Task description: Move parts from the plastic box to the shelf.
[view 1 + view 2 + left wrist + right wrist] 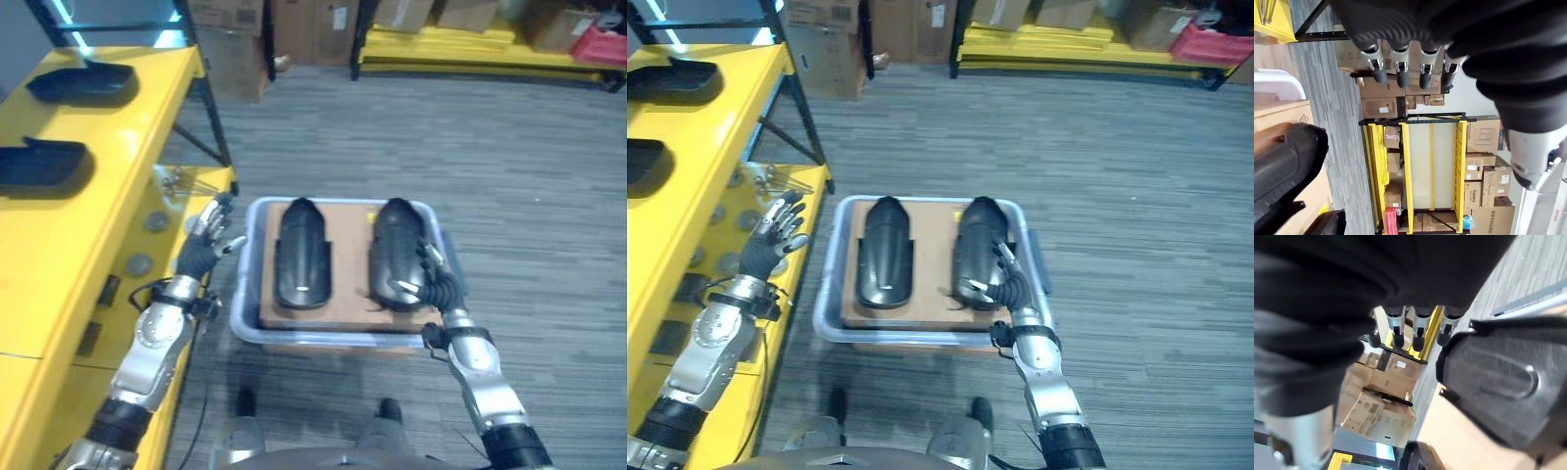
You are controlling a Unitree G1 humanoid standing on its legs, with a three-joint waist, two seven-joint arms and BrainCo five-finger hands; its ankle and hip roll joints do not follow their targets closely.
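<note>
A pale blue plastic box (243,299) lined with brown cardboard stands on the grey floor in front of me. Two long black moulded parts lie in it side by side: the left part (302,257) and the right part (397,250). My right hand (436,281) moves open by the near right side of the right part (1498,382), its fingers (1418,333) straight. Between the box and the yellow shelf (127,186), my left hand (204,245) hangs open in the air with spread fingers (1400,68), holding nothing. Two more black parts (83,83) (39,162) lie on the shelf top.
A small bundle of metal rods (181,181) lies at the lower shelf's far corner. The shelf's dark frame leg (211,117) slants down beside the box. Cardboard cartons (235,39) and low yellow racking (441,49) line the far wall. Grey floor stretches to the right.
</note>
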